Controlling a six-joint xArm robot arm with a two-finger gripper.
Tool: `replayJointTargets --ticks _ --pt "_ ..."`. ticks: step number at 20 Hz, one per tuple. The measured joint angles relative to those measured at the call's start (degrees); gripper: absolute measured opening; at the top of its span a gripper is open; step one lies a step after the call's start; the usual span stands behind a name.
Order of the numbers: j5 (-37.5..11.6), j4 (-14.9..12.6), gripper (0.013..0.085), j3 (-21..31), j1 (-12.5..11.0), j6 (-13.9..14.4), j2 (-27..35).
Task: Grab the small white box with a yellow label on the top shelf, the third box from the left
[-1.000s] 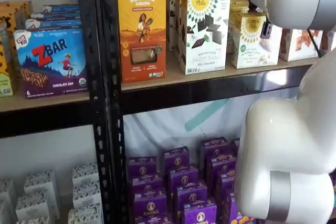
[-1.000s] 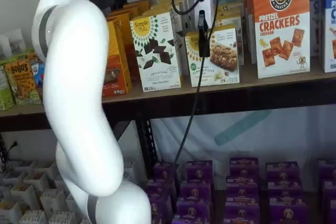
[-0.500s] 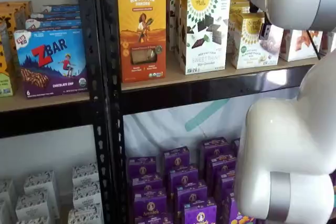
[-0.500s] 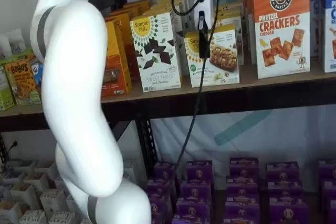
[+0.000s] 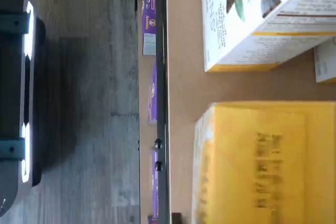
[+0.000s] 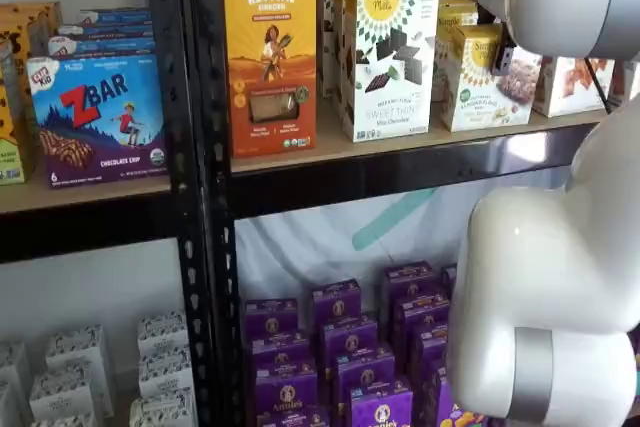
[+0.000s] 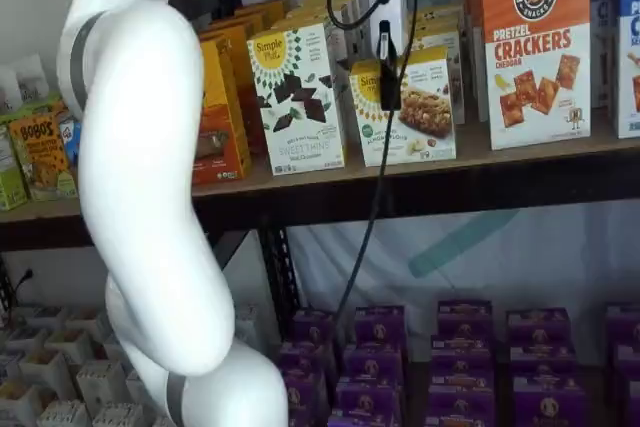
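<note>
The small white box (image 7: 412, 112) with its yellow sunburst logo and yellow top stands on the top shelf (image 7: 520, 147), slightly tilted; it also shows in a shelf view (image 6: 480, 82). My gripper (image 7: 388, 97) hangs from above with its white body over the box. Only one black finger (image 6: 504, 57) shows, lying against the box's front face. The other finger is hidden, so I cannot tell whether the grip is closed. The wrist view shows the box's yellow top (image 5: 262, 161) close up on the tan shelf board (image 5: 184, 51).
A taller white Simple Mills box (image 7: 297, 97) stands just left of the small box, with an orange Revival box (image 6: 270, 62) beyond it. The orange cracker box (image 7: 535, 47) stands to the right. Purple boxes (image 6: 340, 347) fill the lower level. My white arm (image 7: 150, 197) blocks the left side.
The small white box has tilted a little, its top leaning to the left. The black finger has shifted only slightly against its front.
</note>
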Motion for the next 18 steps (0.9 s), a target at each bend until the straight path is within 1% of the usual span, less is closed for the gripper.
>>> replayJointTargets --ticks 1,9,10,11,12,16,18 --pt "0.00 0.01 0.0450 -0.01 -0.02 -0.02 0.00" --pt "0.30 -0.01 0.0450 -0.24 -0.23 -0.20 0.08" --pt "0.43 0.06 0.0410 -0.31 -0.30 -0.25 0.10" --pt "0.50 0.11 0.0410 -0.33 -0.35 -0.28 0.11" --pt "0.49 0.13 0.0370 -0.30 -0.39 -0.32 0.07" --pt "1.21 -0.22 0.0370 -0.55 -0.44 -0.36 0.04" --pt "2.34 -0.08 0.0370 -0.87 -0.61 -0.38 -0.17"
